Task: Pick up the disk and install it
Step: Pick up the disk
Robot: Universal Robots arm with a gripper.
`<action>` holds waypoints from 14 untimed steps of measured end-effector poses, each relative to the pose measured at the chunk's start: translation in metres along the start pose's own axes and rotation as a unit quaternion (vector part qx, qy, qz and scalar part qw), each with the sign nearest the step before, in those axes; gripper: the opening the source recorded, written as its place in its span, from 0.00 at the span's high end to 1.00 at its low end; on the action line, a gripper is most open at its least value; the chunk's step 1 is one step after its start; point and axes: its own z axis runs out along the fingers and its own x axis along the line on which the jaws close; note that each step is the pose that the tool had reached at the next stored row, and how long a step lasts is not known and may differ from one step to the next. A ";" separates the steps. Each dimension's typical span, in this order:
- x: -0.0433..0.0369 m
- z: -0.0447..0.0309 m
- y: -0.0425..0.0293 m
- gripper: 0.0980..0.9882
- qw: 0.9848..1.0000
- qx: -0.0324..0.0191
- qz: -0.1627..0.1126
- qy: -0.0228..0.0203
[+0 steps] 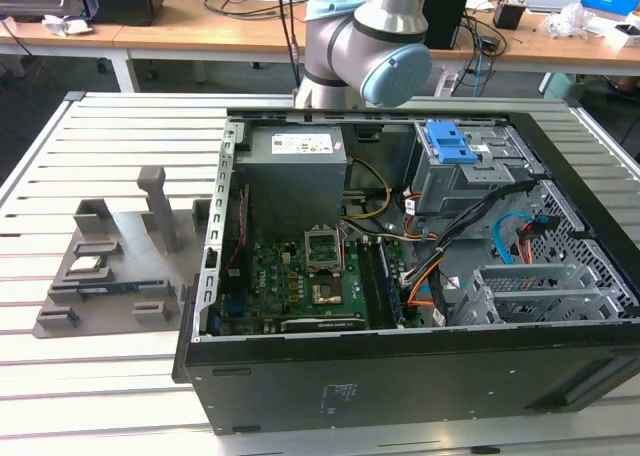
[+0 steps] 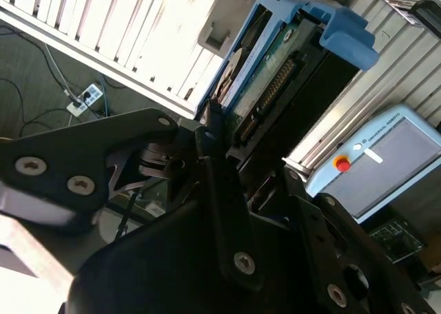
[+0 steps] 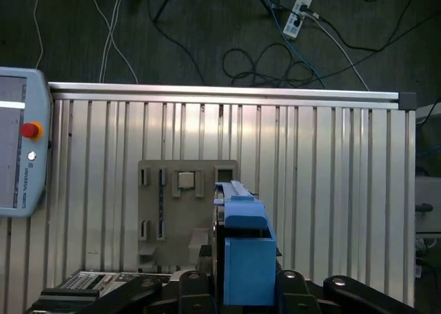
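Observation:
The disk (image 3: 244,259) hangs edge-on in my gripper (image 3: 244,283), high over the slatted table. Bright blue carrier plastic frames it, and its underside with a circuit board and connector (image 2: 272,87) shows in the second wrist view. Black fingers (image 2: 210,138) press on both of its sides, so the gripper (image 2: 248,152) is shut on it. Directly below the disk lies the grey parts fixture (image 3: 186,211). In the exterior view the open computer case (image 1: 400,386) lies on its side on the table, with the grey drive cage and its blue latch (image 1: 450,146) at the back right.
The fixture (image 1: 110,266) stands at the exterior view's left of the case, with upright posts, a chip and a thin memory stick (image 1: 110,288). A teach pendant (image 3: 17,149) lies on the table edge. The arm's base and shoulder rise behind the case. Cables run inside it.

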 end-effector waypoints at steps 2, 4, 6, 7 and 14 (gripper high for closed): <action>0.0001 -0.0042 0.0002 0.70 1.000 0.000 0.000 0.000; 0.0001 -0.0100 0.0004 0.70 1.000 0.000 0.000 0.000; 0.0002 -0.0155 0.0007 0.70 1.000 0.000 0.000 0.000; 0.0002 -0.0193 0.0009 0.70 1.000 0.000 0.000 0.000; 0.0004 -0.0370 0.0016 0.70 1.000 0.000 0.000 0.000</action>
